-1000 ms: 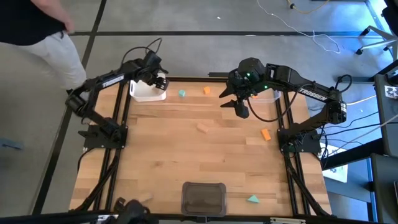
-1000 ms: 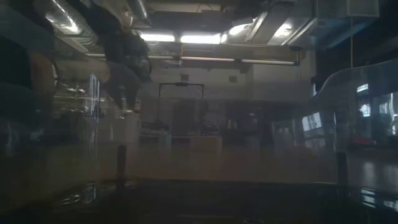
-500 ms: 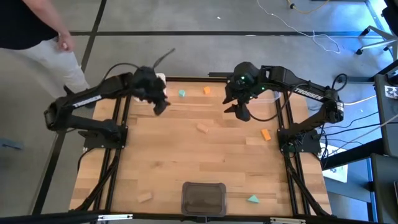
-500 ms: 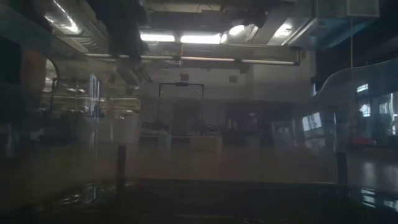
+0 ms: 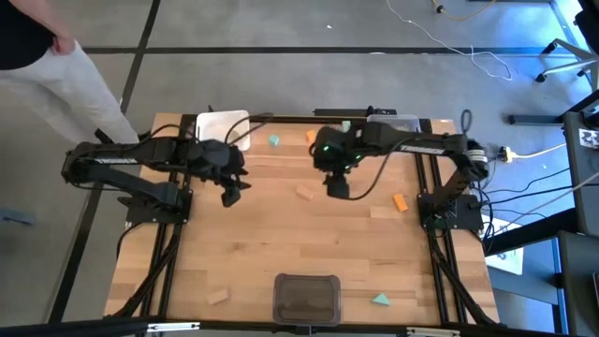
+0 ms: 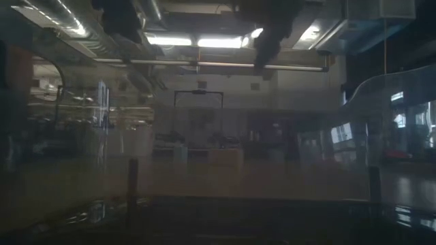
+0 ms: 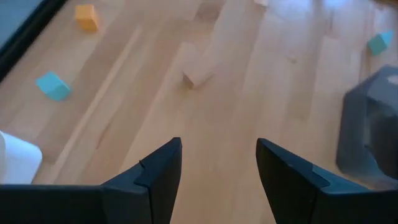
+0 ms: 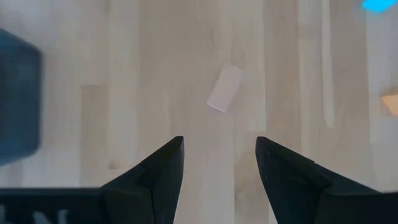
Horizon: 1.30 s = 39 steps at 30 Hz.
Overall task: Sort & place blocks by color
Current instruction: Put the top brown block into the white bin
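1. At the near edge of the table (image 5: 281, 234), a dark grey tray (image 5: 306, 298) sat in the middle, with a pale wood block (image 5: 218, 298) to its left and a teal wedge (image 5: 380, 300) to its right, both lying apart from the tray.
2. Farther in, on the right side, an orange block (image 5: 401, 201) lay alone on the bare wood.
3. Near the table's middle, a pale wood bar (image 5: 305, 192) lay flat between the two grippers and touched neither.
4. The left gripper (image 5: 231, 192) hung over the table left of that bar, its jaws spread apart and holding nothing; its wrist view showed the bar (image 7: 198, 73) ahead, past its dark fingers (image 7: 155, 180).
5. The right gripper (image 5: 335, 183) hung just right of the bar, jaws likewise parted and empty; its wrist view showed the bar (image 8: 224, 88) beyond its fingers (image 8: 155, 177).
6. Toward the far edge, a teal block (image 5: 274, 140) and an orange cube (image 5: 311, 137) lay near each other.
7. Along the far edge stood a white tray (image 5: 222, 126) on the left and a clear tray (image 5: 398, 124) on the right.
8. Beyond the far-left corner, a person (image 5: 47, 56) stood on the floor.
9. The low view was too dim to show the blocks.
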Tool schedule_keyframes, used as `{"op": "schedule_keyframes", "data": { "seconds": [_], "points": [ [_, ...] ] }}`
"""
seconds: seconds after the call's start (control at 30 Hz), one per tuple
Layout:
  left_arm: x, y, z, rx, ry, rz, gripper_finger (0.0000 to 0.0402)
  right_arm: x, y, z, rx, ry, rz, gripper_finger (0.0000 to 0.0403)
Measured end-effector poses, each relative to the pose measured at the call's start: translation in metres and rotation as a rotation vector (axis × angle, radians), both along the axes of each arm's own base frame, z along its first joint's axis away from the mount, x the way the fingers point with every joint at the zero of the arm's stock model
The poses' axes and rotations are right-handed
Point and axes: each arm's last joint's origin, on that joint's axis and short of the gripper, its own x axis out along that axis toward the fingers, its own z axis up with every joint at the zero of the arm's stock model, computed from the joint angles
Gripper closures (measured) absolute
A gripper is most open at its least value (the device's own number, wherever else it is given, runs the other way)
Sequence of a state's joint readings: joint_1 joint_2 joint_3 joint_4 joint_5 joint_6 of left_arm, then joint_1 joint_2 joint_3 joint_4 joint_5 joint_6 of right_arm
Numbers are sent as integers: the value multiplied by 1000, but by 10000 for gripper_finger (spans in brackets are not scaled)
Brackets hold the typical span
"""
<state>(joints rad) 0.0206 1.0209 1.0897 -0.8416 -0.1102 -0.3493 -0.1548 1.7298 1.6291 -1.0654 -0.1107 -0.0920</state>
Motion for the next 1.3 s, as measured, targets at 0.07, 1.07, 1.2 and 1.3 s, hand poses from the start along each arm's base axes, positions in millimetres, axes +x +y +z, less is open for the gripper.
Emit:
{"op": "schedule_keyframes", "data": {
  "seconds": [0.07, 1.07, 1.2, 1.3],
  "points": [
    [-2, -6, 1, -3, -3, -14, 205, 11, 2, -15, 2, 31, -15, 204],
    [-43, -34, 15, -33, -74, -1, 205, 77, 1, -146, 21, 204, -149, 204],
    [-43, -34, 15, -33, -73, -2, 205, 78, 0, -162, 4, 251, -185, 204],
    [-43, -34, 15, -33, -73, -1, 205, 80, 0, -168, 3, 254, -184, 204]
  ]
}}
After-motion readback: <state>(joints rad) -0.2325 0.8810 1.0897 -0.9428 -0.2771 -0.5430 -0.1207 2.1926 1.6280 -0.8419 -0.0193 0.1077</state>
